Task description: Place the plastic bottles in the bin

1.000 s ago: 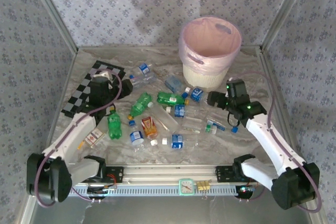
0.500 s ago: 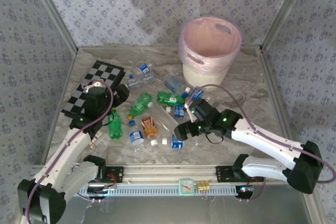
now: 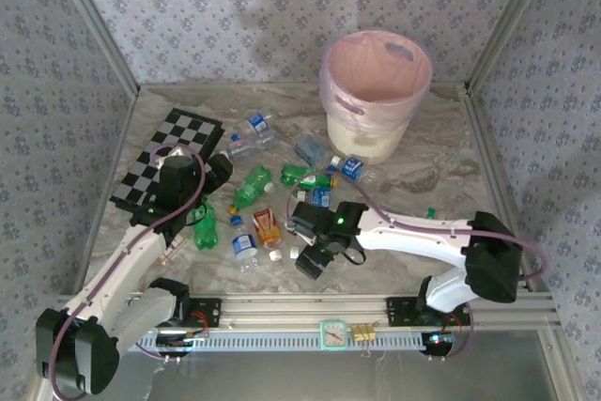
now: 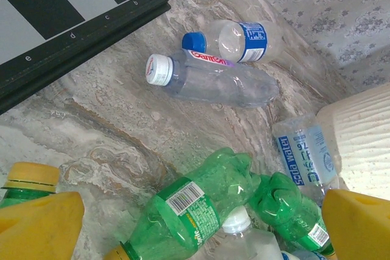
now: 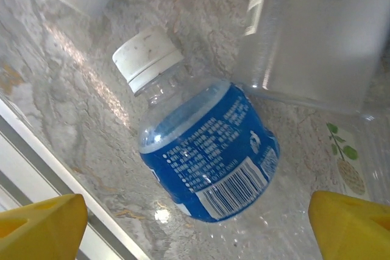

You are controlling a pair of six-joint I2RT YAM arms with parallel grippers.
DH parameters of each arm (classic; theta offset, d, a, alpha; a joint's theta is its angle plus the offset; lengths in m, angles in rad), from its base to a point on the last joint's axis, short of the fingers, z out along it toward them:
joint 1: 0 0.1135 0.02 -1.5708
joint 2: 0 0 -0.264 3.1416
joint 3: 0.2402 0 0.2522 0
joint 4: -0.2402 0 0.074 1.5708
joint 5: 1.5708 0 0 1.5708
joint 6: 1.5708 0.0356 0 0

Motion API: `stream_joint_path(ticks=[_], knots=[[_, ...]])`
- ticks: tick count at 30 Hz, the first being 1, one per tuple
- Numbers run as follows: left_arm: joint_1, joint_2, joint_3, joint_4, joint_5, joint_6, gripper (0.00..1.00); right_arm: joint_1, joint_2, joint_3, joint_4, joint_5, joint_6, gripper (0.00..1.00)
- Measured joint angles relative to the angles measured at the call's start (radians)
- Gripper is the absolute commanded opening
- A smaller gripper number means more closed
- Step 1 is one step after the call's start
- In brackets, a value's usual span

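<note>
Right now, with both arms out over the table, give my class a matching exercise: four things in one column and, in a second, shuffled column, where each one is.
Things
1. bin
2. checkered board
3. orange-red bottle
4. white-capped blue-label bottle

Places
A. left side of the table
B. lying under the open right gripper
C. standing at the back, right of centre
D. lying near the table's middle

Pairs: 1-C, 2-A, 3-D, 4-B
</note>
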Motion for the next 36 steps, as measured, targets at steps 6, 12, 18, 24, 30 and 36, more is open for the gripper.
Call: stream_joint_path(ticks=[6,12,18,24,30,36], knots=[[0.0,-0.035,-0.01,-0.007,-0.001,-0.006,1.0,0.042,0.102,0.015,-0.014,0.039,-0.059,0.91],[0.0,-0.081,-0.012,-0.035,-0.026,-0.002,1.0,0.049,0.154,0.015,-0.011,0.056,-0.088,0.88],[0.0,-0.093,-0.012,-0.054,-0.049,-0.002,1.0,0.055,0.192,0.015,-0.001,0.064,-0.106,0.8],[0.0,-0.09,-0.012,-0.056,-0.05,-0.002,1.0,0.055,0.198,0.015,0.012,0.071,-0.123,0.63],[0.0,-0.064,-0.012,-0.046,-0.053,-0.003,1.0,0.055,0.175,0.013,0.014,0.066,-0.13,0.52],[0.0,-0.012,-0.012,-0.023,-0.053,-0.002,1.0,-0.013,0.035,0.013,0.03,-0.013,-0.12,0.52]])
